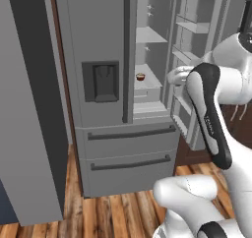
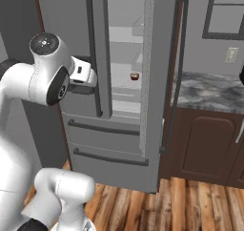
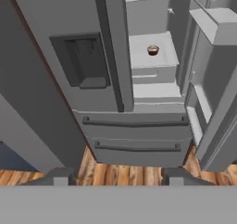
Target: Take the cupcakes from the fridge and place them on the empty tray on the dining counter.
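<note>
Fridge (image 1: 98, 45): right door swung open, left door shut. One cupcake (image 3: 152, 50) with tan top sits alone on a pale inner shelf (image 3: 150, 56), at about 1 o'clock from the gripper (image 3: 111, 176) in the hand view. Gripper fingers stand wide apart, holding nothing, well short of the shelf.
</note>
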You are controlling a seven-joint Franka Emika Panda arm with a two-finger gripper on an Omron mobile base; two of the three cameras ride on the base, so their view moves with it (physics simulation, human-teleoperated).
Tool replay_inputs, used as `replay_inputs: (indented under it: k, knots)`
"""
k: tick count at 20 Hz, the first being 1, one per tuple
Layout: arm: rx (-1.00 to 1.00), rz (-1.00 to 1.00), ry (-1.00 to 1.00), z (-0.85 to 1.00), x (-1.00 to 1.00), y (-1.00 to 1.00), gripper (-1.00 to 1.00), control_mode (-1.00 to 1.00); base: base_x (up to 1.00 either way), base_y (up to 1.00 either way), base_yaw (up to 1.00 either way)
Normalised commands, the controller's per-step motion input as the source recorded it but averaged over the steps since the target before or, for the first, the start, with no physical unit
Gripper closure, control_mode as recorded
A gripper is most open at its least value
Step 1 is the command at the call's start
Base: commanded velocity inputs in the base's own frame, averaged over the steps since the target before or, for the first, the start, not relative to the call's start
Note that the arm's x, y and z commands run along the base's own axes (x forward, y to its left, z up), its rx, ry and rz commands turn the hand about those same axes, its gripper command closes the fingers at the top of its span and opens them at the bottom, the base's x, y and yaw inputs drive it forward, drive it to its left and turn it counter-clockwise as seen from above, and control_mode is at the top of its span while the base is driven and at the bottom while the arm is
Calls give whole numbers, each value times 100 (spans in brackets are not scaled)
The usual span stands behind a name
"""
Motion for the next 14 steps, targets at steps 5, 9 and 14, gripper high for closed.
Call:
replay_inputs:
  k: [5, 9, 14]
  knots:
    - [0, 0, 4, 35, -100, 0, -100, -100, 0, 0, 0]
    - [-4, 0, 2, 31, -93, 0, -100, -100, 0, 0, 0]
    - [-7, 0, 1, 22, -84, 5, -100, -100, 0, 0, 0]
